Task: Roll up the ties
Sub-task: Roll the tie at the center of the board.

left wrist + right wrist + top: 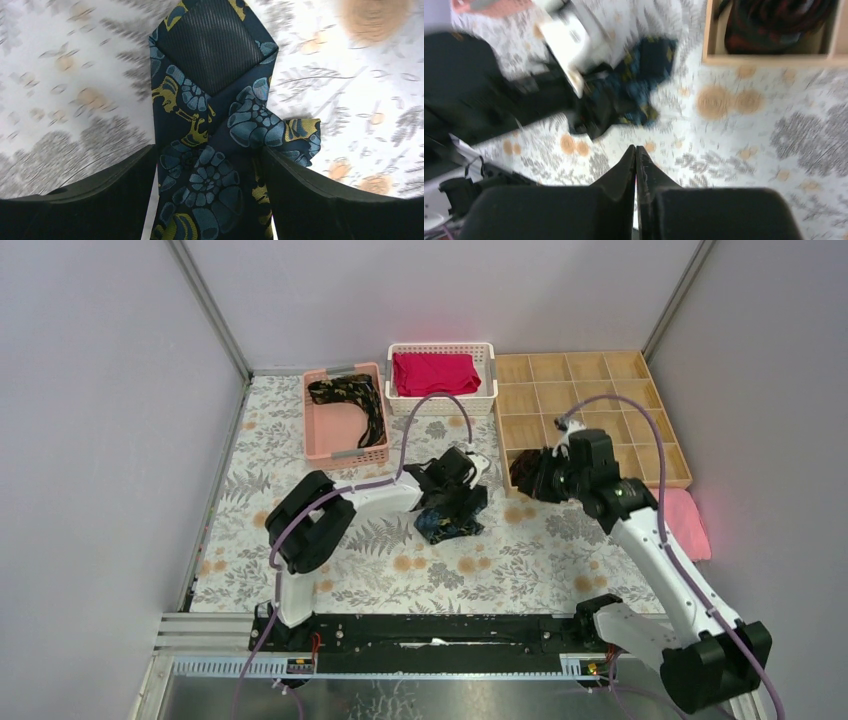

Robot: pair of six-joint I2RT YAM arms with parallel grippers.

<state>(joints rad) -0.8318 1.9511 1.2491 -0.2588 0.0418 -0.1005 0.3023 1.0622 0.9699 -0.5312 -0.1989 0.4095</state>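
Note:
A dark tie with a blue and yellow floral pattern lies crumpled on the patterned table, also seen from above. My left gripper stands over it, open, with the fabric between its wide-spread fingers and a sliver of table showing beside the left finger. Another tie lies loose in the pink basket. A dark rolled tie sits in the near-left compartment of the wooden organizer. My right gripper hovers over the table just in front of that compartment, shut with nothing in it.
A white basket holding a folded red cloth stands at the back. The wooden organizer fills the back right. A pink towel lies at the right edge. Grey walls enclose three sides.

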